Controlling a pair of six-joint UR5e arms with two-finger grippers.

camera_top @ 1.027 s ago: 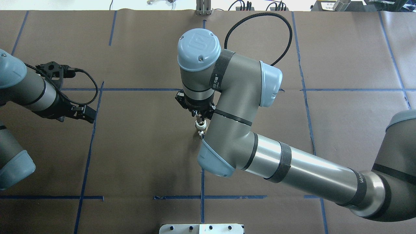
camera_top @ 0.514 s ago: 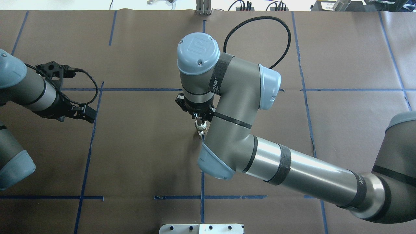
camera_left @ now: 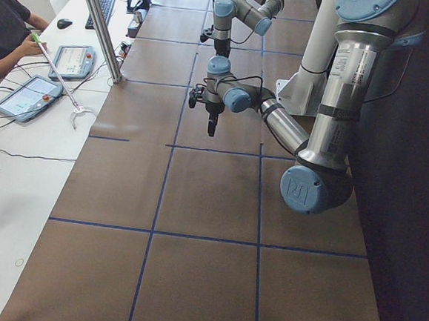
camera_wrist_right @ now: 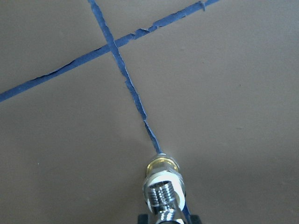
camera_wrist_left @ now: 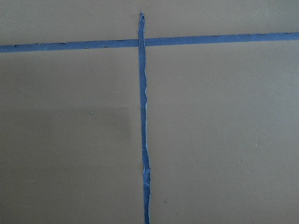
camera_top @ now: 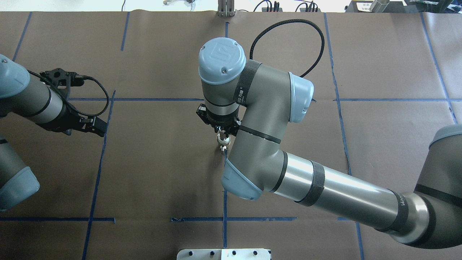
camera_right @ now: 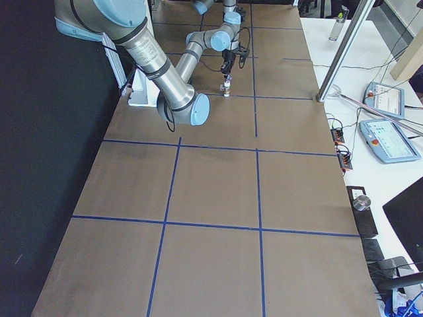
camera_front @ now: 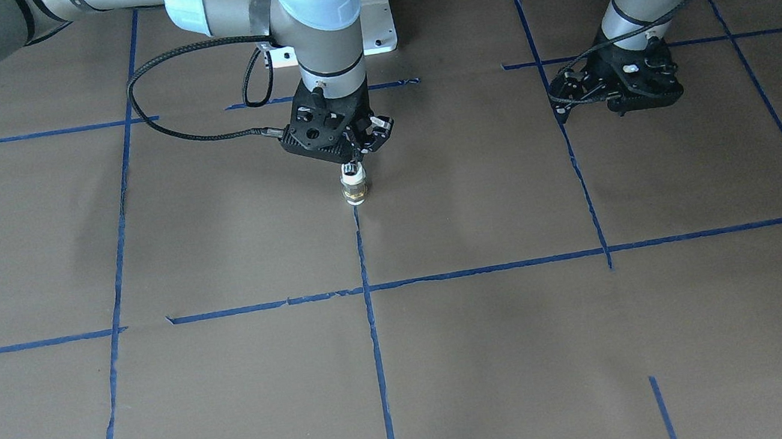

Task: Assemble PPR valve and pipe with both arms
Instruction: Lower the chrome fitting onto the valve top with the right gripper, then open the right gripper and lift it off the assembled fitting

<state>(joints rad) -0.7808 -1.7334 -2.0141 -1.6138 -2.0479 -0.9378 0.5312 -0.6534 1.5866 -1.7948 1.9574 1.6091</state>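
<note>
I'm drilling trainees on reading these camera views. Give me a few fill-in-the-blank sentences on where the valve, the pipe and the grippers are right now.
1. The PPR valve stands upright on a ___ tape line.
2. The gripper directly above it belongs to the ___ arm.
3. In the right wrist view, the chrome pipe sits on ___ of the valve.
4. The left gripper is well apart from the valve, on the overhead view's ___ side.

Missing words: blue; right; top; left

Worktop covered in brown paper; blue tape strips mark grid across it. White flat base plate at robot's edge. Short white-and-brass ribbed cylindrical fitting upright at central tape line; contact with surface unclear.
</note>
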